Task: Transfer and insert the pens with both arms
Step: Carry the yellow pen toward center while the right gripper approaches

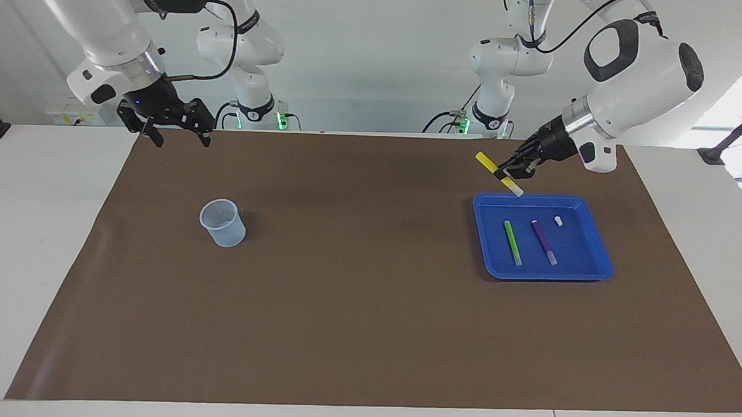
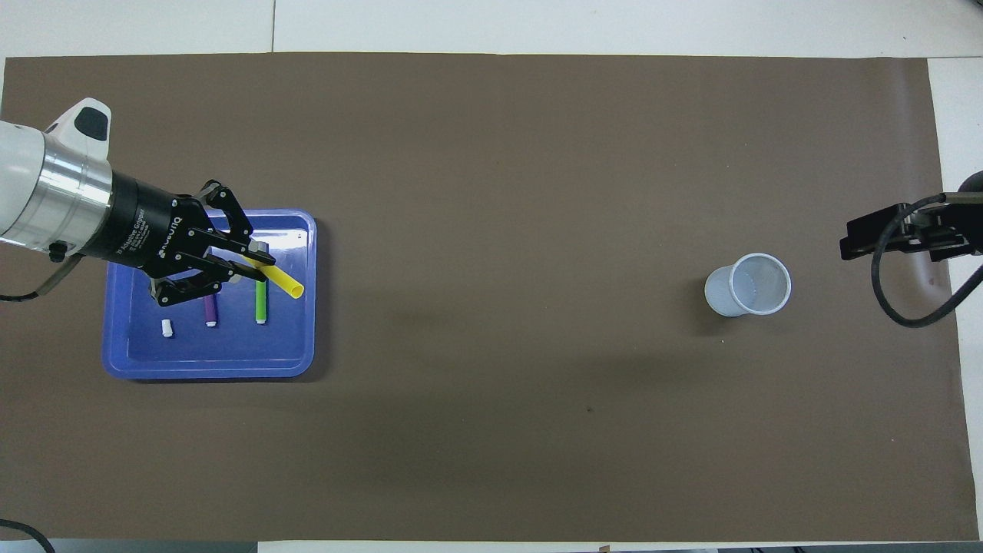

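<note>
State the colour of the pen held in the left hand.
Yellow pen, pale cap end; the left hand holds it over the tray. Clearest in the overhead view.

Counted on the table:
- 3 pens: 1 yellow pen (image 1: 499,173), 1 green pen (image 1: 512,242), 1 purple pen (image 1: 544,242).
- 1 blue tray (image 1: 598,253).
- 1 clear cup (image 1: 223,223).
- 1 small white capsule (image 1: 558,220).
- 1 brown mat (image 1: 366,332).
- 2 large arms are seen, each with 1 gripper: left gripper (image 1: 513,171), right gripper (image 1: 177,127).
- 2 white lower parts of the same arms are counted at the robots' end, each with a green light at its base.
</note>
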Controlling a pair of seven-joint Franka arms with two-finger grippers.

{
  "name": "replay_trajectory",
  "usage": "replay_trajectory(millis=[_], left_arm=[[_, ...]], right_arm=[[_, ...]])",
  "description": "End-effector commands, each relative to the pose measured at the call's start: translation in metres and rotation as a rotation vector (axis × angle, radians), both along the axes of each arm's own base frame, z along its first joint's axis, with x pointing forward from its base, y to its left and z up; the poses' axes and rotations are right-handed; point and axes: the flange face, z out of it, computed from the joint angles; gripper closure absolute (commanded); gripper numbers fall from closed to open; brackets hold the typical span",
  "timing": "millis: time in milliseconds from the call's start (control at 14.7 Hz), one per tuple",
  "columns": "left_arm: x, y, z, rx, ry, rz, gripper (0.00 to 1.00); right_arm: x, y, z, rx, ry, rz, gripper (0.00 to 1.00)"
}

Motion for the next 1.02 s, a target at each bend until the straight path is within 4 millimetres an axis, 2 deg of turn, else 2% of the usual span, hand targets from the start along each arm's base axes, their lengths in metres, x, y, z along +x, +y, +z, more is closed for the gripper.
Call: replay_trajectory(millis=[0,204,341,613,749,818,954], left_arm=[[0.003,0.01,0.002,-0.011,0.006,0.086,1.0],[0.006,0.035,0.003,0.0,0.026,0.156,1.0],[0.0,0.04,0.002,0.001,0.054,0.157,1.0],[-0.02,0.028,-0.01,-0.028,0.16,0.246,1.0],[-0.029,0.02,-0.015,-0.028,0.185,0.249,1.0],[-0.031,0.011,-0.018,-0.026,0.185,0.24,1.0],[-0.033,0.008,-0.021,-0.027,0.194,0.27,1.0]], right_arm=[[-0.003,0.035,0.004,0.097,-0.021,-0.046,0.0],[-0.002,0.086,0.004,0.173,-0.067,-0.097,0.0],[-0.003,0.11,-0.001,0.217,-0.1,-0.168,0.0],[-0.007,0.14,-0.003,0.401,-0.091,-0.29,0.0],[-0.007,0.155,-0.007,0.424,-0.104,-0.316,0.0],[-0.009,0.156,-0.009,0.412,-0.114,-0.308,0.0],[-0.011,0.151,-0.016,0.346,-0.131,-0.289,0.0]])
